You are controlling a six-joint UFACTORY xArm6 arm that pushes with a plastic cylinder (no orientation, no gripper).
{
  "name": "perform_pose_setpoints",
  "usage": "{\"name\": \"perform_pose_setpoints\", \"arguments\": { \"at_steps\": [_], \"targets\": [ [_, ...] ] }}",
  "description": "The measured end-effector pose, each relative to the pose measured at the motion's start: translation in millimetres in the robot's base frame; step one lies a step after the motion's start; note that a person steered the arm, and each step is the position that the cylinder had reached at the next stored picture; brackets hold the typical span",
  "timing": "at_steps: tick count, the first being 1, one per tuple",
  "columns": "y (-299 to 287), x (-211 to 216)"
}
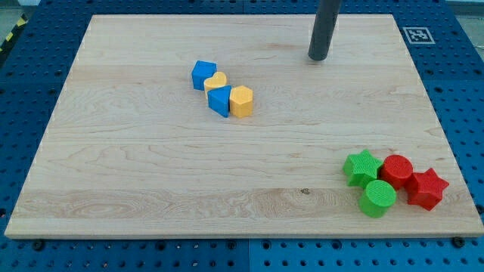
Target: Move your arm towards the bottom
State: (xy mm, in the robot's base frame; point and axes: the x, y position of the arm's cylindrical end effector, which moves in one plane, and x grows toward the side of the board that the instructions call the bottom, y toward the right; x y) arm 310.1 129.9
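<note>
My tip (318, 57) is the lower end of a dark rod that comes down from the view's top edge, right of centre. It rests on the wooden board (151, 174) near its top side and touches no block. A cluster lies to its lower left: a blue block (203, 74), a yellow heart (215, 82), a second blue block (220, 100) and a yellow hexagon (241, 100), all close together. A second cluster sits at the bottom right: a green star (362, 167), a red cylinder (396, 171), a green cylinder (377, 198) and a red star (426, 188).
The board lies on a blue perforated table (461, 91). A black and white marker tag (417, 35) sits at the board's top right corner.
</note>
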Motion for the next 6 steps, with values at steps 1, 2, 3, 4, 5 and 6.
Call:
{"name": "perform_pose_setpoints", "arguments": {
  "at_steps": [1, 2, 3, 4, 5, 6],
  "targets": [
    [0, 3],
    [-12, 68],
    [-30, 121],
    [-30, 122],
    [-45, 156],
    [-67, 168]
  ]
}}
